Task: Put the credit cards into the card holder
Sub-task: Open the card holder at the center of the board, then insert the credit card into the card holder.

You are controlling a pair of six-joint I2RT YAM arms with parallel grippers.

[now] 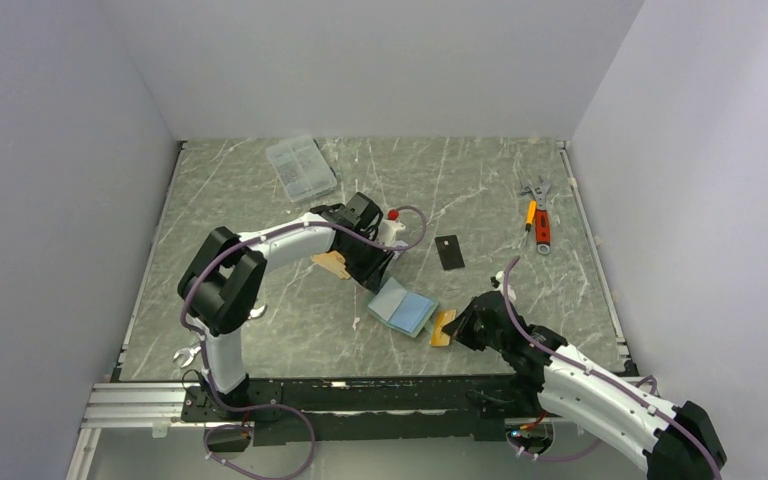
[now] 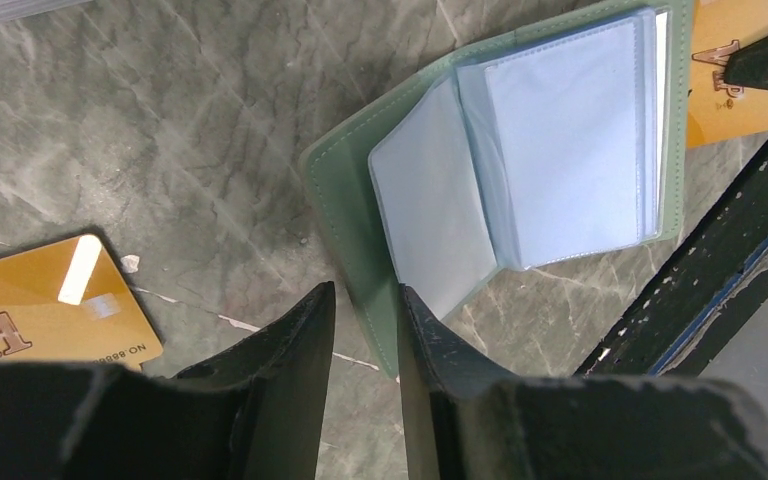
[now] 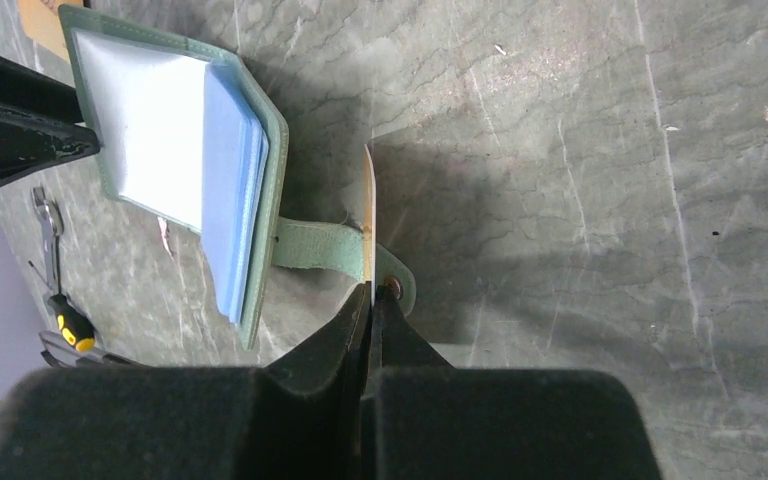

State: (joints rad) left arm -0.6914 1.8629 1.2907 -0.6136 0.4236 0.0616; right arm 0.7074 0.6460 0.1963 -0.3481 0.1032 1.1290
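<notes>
gold card (image 2: pixel 730 112) partly cropped, lettering cut off

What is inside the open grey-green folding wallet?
Light blue plastic sleeves fill the grey-green folding wallet; the top ones show no card. The sleeves underneath are covered, so their content cannot be seen.

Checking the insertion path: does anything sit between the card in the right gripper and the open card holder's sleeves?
Only the card holder's own snap tab, lying flat under the orange-gold card that the right gripper pinches. Nothing else is between them; the left gripper stands at the holder's far edge.
</notes>
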